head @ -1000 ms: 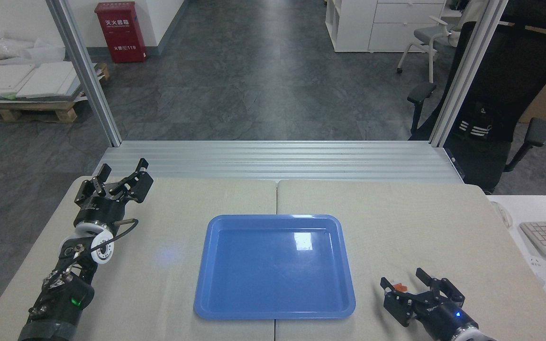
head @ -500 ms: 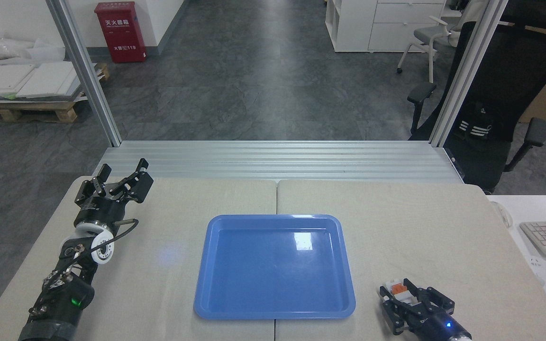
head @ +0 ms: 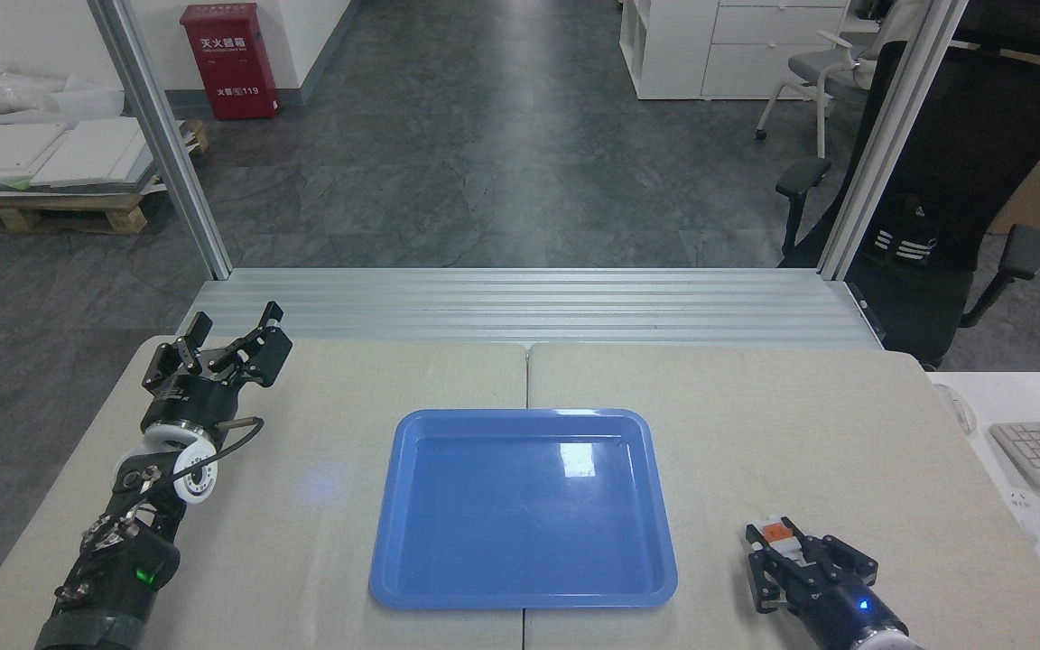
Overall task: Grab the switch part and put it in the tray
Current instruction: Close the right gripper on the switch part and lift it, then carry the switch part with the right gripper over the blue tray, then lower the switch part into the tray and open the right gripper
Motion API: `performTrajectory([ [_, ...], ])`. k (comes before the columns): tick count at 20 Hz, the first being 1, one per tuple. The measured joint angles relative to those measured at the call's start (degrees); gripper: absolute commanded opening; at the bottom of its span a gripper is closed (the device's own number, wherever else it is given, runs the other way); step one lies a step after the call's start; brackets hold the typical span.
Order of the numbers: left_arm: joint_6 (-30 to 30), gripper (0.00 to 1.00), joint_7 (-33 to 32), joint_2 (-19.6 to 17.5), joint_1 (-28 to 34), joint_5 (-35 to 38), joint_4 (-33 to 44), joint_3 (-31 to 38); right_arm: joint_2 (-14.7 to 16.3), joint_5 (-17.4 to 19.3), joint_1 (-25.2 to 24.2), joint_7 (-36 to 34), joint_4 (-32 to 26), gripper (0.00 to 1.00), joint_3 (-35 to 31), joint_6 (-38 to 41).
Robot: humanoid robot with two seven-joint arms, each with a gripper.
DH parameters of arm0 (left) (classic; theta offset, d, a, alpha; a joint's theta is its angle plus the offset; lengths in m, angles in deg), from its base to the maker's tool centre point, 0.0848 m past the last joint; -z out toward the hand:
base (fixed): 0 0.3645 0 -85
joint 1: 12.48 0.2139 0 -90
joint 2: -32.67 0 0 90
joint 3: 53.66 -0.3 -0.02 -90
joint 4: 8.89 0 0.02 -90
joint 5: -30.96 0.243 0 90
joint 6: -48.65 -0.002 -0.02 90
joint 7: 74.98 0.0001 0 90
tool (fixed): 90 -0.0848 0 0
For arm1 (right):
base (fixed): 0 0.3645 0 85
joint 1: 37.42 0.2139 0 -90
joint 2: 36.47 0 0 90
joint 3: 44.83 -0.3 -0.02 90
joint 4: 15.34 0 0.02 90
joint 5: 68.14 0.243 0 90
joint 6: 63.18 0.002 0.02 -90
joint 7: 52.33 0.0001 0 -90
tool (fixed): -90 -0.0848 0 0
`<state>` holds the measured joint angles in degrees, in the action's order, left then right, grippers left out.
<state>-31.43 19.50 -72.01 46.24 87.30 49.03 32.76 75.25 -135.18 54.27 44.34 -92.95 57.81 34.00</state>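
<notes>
At lower right of frame: right claw (head: 786,560) clamped on switch part (head: 775,534), seemingly light, rigid, best pinched across its blocky body; tray (head: 448,591) alongside; left claw (head: 229,341) apart.

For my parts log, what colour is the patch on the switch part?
Orange, on the white switch part at the right gripper; head view.
</notes>
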Motion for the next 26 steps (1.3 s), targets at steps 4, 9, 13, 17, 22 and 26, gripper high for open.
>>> performTrajectory([
  [4, 0.0, 1.0, 0.0, 0.0, 0.0, 0.0, 0.0, 0.0, -3.9, 0.0, 7.0, 2.3, 0.0, 0.26, -1.2, -4.4],
  [9, 0.0, 1.0, 0.0, 0.0, 0.0, 0.0, 0.0, 0.0, -13.2, -5.4, 15.9, 7.7, 0.0, 0.25, 9.4, -20.2],
  [13, 0.0, 1.0, 0.0, 0.0, 0.0, 0.0, 0.0, 0.0, -16.5, -7.8, 18.0, 11.7, 0.2, 0.26, 19.8, -28.9],
  [17, 0.0, 1.0, 0.0, 0.0, 0.0, 0.0, 0.0, 0.0, -16.9, -8.3, 18.2, 14.1, 3.2, 0.26, 23.0, -31.4],
  [22, 0.0, 1.0, 0.0, 0.0, 0.0, 0.0, 0.0, 0.0, -16.8, -8.4, 18.4, 14.7, 6.0, 0.28, 23.4, -31.7],
  [26, 0.0, 1.0, 0.0, 0.0, 0.0, 0.0, 0.0, 0.0, -17.2, -8.4, 18.5, 14.8, 6.6, 0.3, 23.4, -31.7],
])
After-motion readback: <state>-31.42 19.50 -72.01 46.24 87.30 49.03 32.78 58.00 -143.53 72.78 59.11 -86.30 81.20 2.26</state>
